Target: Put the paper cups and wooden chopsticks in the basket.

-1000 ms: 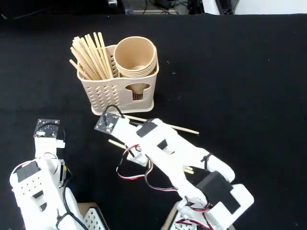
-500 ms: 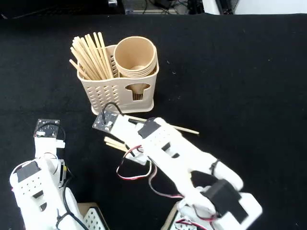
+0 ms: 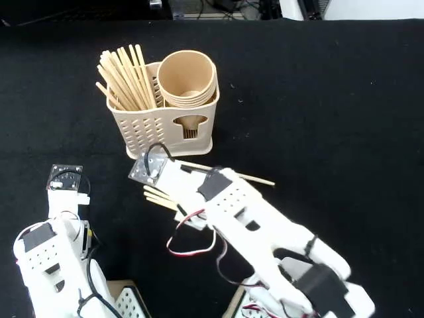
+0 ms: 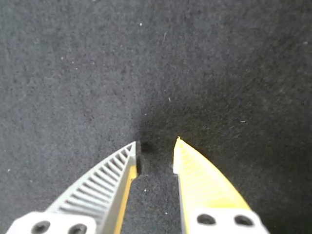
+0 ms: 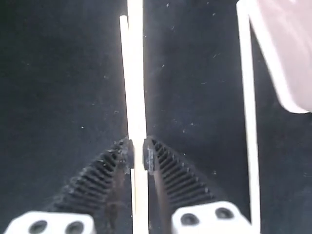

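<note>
High view — basket (image 3: 154,130) near gripped chopsticks (image 3: 159,197)

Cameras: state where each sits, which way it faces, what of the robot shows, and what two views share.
High view: fixed above the table, looking down on the basket; both arms show.
Left wrist view: on the left wrist, facing bare table past the open left end effector.
Right wrist view: on the right wrist, looking along the right end effector, shut on the held chopsticks.
Shared: high and right wrist views both show the basket and the lone chopstick.
</note>
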